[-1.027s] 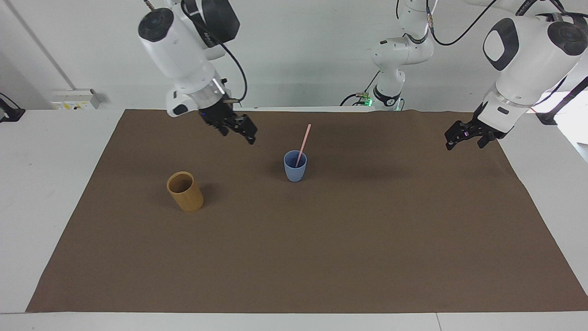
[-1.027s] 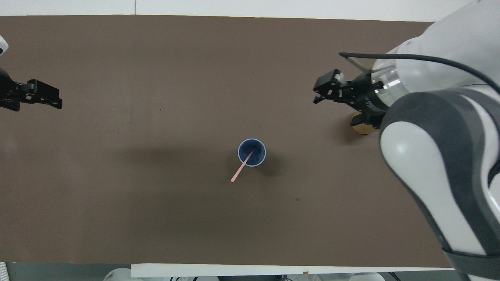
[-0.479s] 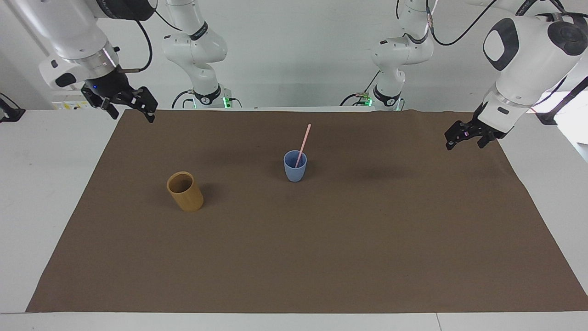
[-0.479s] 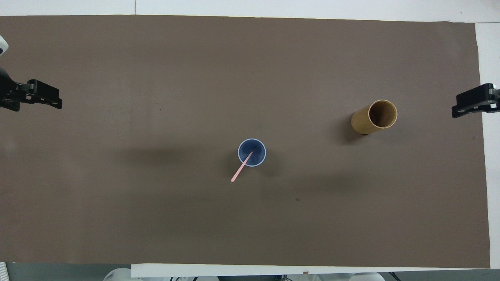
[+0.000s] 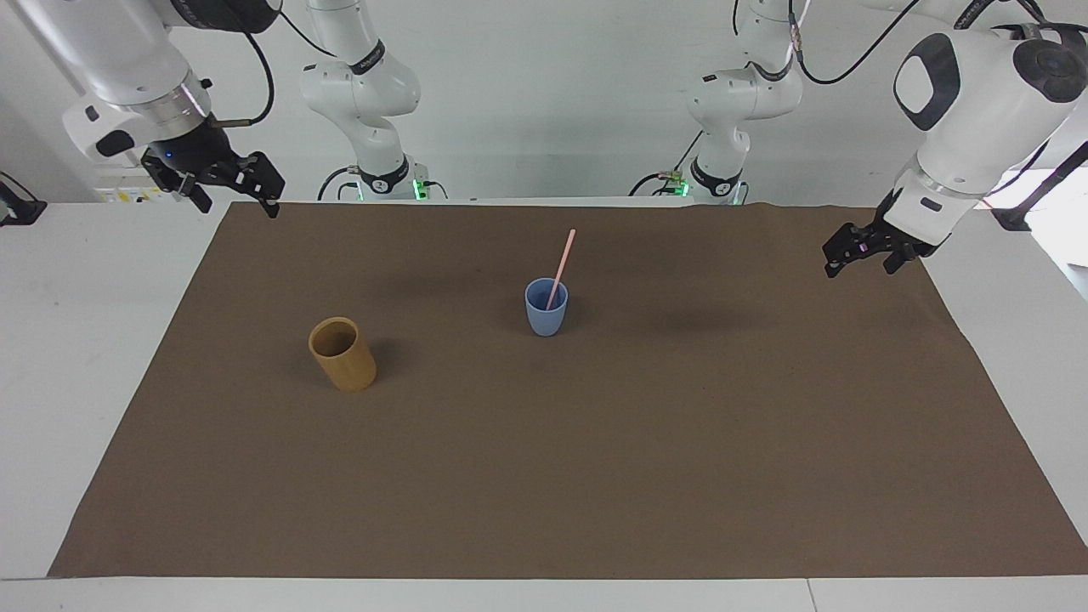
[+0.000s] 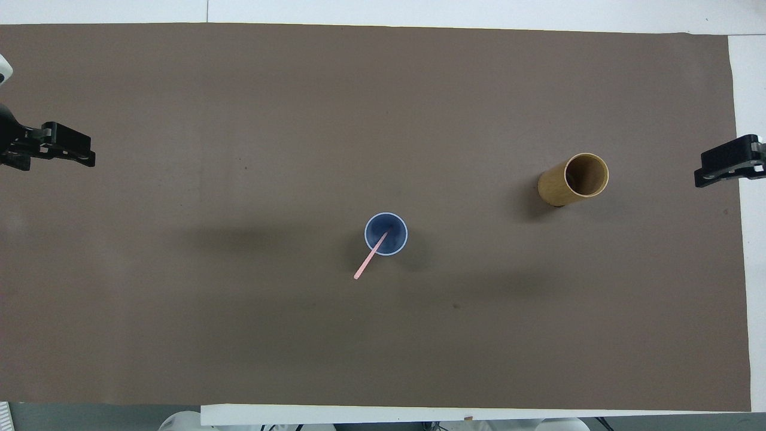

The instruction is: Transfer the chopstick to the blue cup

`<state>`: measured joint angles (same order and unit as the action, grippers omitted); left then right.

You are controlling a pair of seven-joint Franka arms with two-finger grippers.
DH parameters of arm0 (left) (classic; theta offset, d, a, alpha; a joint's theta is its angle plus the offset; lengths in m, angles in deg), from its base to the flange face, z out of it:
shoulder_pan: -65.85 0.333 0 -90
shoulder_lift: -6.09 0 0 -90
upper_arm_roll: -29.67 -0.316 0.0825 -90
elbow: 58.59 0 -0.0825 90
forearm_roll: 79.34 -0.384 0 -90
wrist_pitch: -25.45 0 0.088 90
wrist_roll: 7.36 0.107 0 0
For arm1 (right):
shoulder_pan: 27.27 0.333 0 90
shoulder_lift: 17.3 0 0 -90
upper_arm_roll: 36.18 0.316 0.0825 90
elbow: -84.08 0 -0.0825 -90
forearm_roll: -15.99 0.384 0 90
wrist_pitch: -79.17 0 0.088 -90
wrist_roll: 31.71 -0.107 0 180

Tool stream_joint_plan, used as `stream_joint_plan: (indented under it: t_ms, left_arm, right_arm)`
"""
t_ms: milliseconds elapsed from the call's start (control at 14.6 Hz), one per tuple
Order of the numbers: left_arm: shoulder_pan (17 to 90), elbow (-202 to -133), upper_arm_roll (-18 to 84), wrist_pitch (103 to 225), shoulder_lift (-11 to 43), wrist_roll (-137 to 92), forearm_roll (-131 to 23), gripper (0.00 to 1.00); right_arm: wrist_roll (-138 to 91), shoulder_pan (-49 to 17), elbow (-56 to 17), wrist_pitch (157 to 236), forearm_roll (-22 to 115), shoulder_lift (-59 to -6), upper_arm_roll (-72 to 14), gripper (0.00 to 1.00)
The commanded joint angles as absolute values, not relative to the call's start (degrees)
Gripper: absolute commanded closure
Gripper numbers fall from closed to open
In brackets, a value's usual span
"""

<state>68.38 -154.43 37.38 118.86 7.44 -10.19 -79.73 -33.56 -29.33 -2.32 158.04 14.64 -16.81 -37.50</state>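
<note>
While both arms wait at the mat's ends, the thin pale pink chopstick (image 5: 560, 268) stands tilted inside the small light blue plastic cup (image 5: 545, 319). Left gripper (image 5: 863, 252) and right gripper (image 5: 228, 178) hang with jaws apart, holding nothing; the tan-brown cylindrical cup (image 5: 342, 354) stands toward the right arm's end.

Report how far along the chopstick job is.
Done: the chopstick stands in the blue cup, leaning on its rim. In hand: nothing; the left end effector and right end effector hang open and empty over the mat's ends. Left: nothing visible; the tan cup looks empty.
</note>
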Motion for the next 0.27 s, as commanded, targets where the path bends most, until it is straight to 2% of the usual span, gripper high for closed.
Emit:
stream_joint_plan:
  t_ms: [0,205]
  left_arm:
    - [68.40,-154.56,37.23,118.70,7.24,-10.79,-79.34,0.00]
    - [68.40,-154.56,37.23,118.70,7.24,-10.79,-79.34,0.00]
  right_arm:
    - [-32.68,-29.90,-4.68,158.01,14.23,-14.49,-37.32,0.00]
    - [-32.68,-30.08,-4.95,158.28,13.97,-14.40,-37.32,0.00]
